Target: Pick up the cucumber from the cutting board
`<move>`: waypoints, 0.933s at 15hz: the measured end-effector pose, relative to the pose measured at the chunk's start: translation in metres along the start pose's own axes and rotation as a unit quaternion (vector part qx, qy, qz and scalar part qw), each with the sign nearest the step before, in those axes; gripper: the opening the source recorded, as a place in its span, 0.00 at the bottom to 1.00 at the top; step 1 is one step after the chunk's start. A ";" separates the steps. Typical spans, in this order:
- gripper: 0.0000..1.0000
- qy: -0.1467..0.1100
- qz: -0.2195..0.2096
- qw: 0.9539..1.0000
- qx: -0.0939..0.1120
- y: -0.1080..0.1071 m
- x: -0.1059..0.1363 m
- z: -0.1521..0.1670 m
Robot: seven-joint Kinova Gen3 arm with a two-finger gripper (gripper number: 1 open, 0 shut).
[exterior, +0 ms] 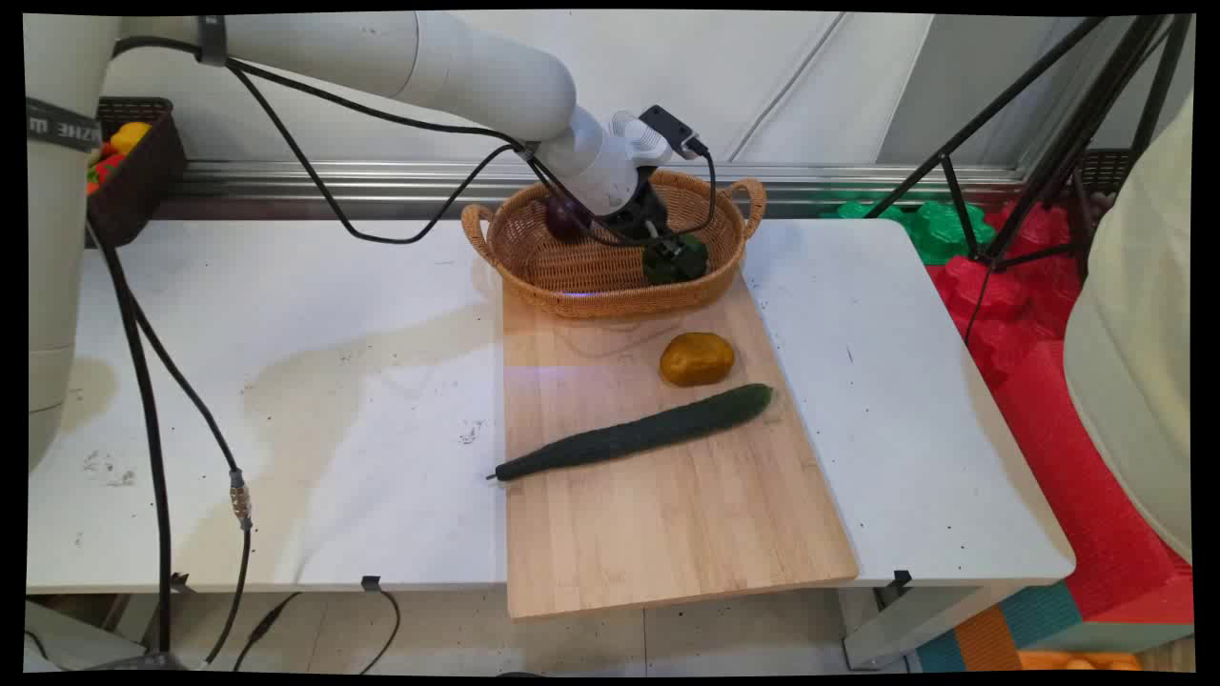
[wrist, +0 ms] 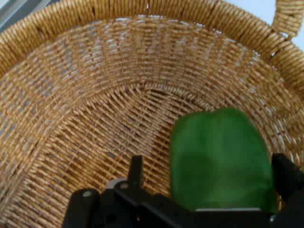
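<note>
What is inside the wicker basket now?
Inside the wicker basket are a green pepper at the end effector and a dark purple item; the arm hides part of the floor.

Wooden board (exterior: 667,514) on white table (exterior: 286,400), cucumber (exterior: 634,433) lying diagonally across it, potato (exterior: 697,359) just beside. Tripod (exterior: 1039,133) right; dark bin (exterior: 133,167) far-left.

Even, bright lighting is seen across the table (exterior: 286,381), soft arm shadows are cast leftward, and the green object (wrist: 221,159) is rendered blurred in the hand view.
</note>
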 end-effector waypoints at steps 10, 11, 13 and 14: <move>1.00 0.037 0.047 0.998 0.022 0.006 0.018 -0.044; 1.00 0.043 0.057 0.997 0.022 0.009 0.020 -0.053; 1.00 0.052 0.074 0.996 0.021 0.013 0.024 -0.071; 1.00 0.058 0.085 0.995 0.019 0.016 0.026 -0.083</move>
